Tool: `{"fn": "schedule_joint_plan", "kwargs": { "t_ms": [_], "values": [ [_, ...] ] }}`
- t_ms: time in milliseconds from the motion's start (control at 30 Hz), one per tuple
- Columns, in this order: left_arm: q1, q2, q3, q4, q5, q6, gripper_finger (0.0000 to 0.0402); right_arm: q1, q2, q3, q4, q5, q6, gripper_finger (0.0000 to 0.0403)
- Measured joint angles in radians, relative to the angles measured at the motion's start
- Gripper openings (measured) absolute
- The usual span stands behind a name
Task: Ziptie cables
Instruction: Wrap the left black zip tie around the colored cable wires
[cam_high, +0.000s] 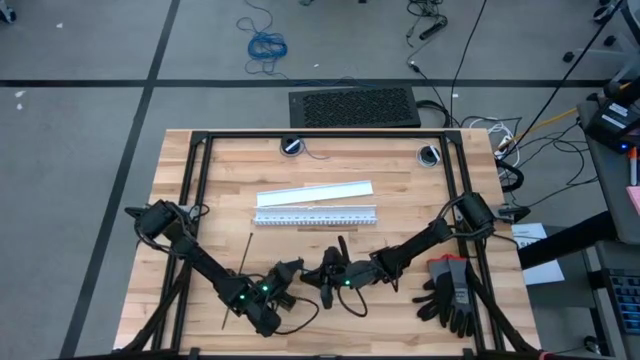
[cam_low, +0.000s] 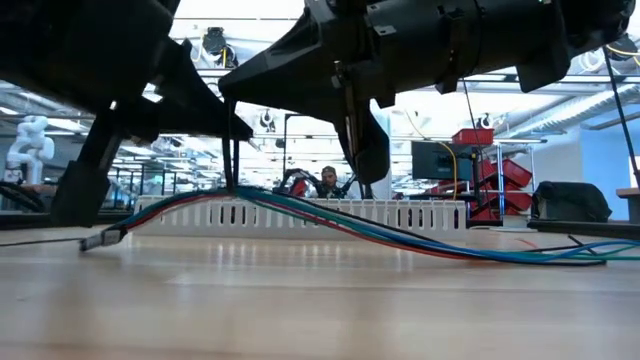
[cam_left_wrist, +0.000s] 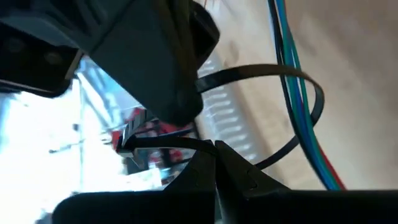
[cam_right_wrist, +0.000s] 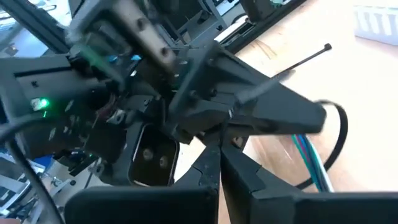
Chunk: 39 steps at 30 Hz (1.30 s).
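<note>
Left gripper (cam_high: 285, 272) at front centre of table (cam_high: 400, 165), fingers pinched on one end of ziptie (cam_left_wrist: 311, 112) looped around cables (cam_low: 400, 240). Right gripper (cam_high: 330, 275) just beside it, fingers pressed together on the other end. Second ziptie (cam_high: 243, 262) lies loose left of the grippers. Cables arch up off the wood by white slotted strip (cam_high: 315, 216).

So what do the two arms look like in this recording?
Both the left arm and right arm are dark, jointed, with black cables looped at their bases. Small green lights glow near each wrist. The left gripper and right gripper have dark, wedge-shaped fingers.
</note>
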Motion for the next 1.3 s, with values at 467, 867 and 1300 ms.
{"fn": "schedule_joint_plan", "kwargs": {
  "t_ms": [467,867,1300],
  "values": [
    [0.000,0.125,0.016,0.015,-0.094,0.283,0.0000,-0.032,0.000,-0.048,0.085,-0.021,0.017,0.0000],
    [-0.004,0.171,0.082,0.042,-0.139,0.271,0.0000,-0.036,0.000,-0.048,-0.001,-0.029,0.035,0.0000],
    [-0.010,0.171,0.082,0.037,-0.137,0.238,0.0000,-0.048,-0.022,-0.047,-0.013,-0.054,0.002,0.0000]
  ]
}}
